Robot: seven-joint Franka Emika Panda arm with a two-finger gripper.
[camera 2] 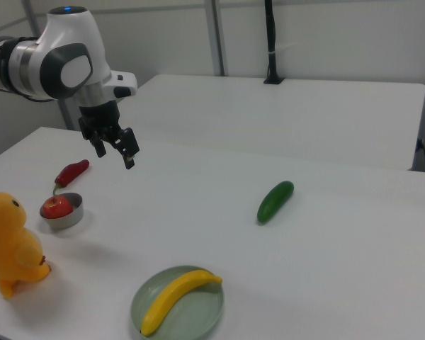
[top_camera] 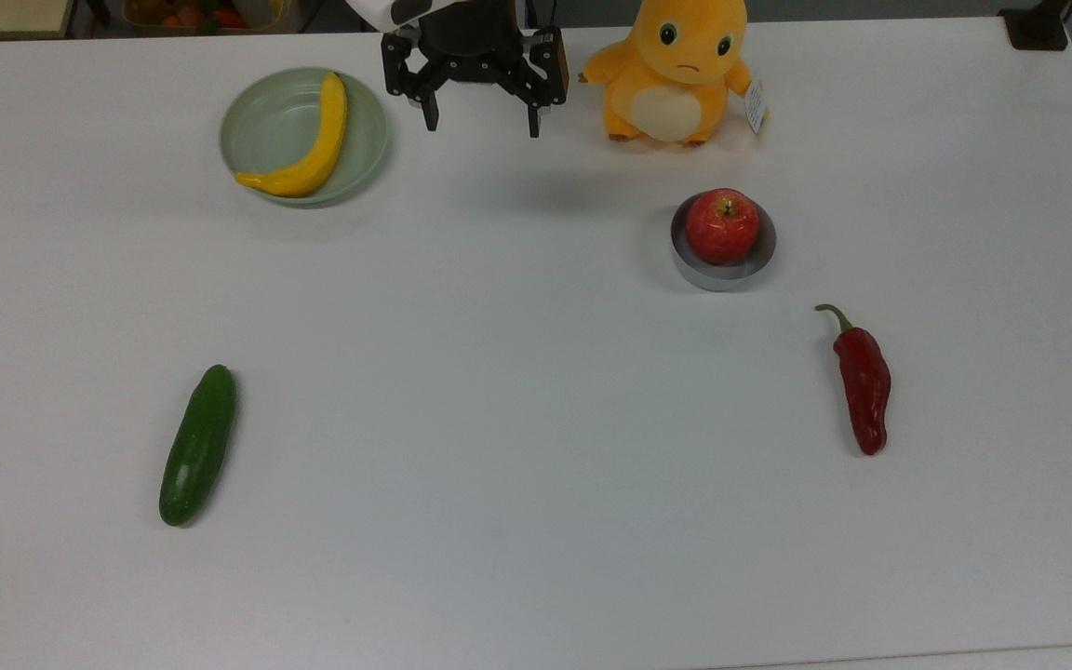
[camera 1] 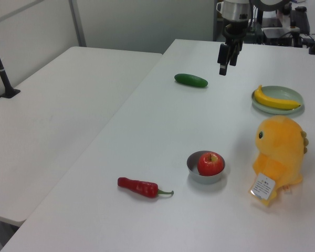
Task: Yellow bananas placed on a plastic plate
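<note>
The yellow banana [top_camera: 305,144] lies curved inside the pale green plastic plate [top_camera: 261,130] at the top view's upper left; both also show as banana [camera 1: 274,99] on plate [camera 1: 293,94] and banana [camera 2: 176,297] on plate [camera 2: 198,319]. My gripper [top_camera: 481,117] hangs open and empty above the table, just to the top view's right of the plate and apart from it. It is raised well off the surface in the left view [camera 1: 224,59] and the right view [camera 2: 115,152].
An orange plush toy [top_camera: 676,70] stands right of the gripper in the top view. A red apple [top_camera: 721,225] sits in a grey metal dish [top_camera: 720,270]. A red pepper [top_camera: 864,381] lies at the right, a green cucumber [top_camera: 197,445] at the lower left.
</note>
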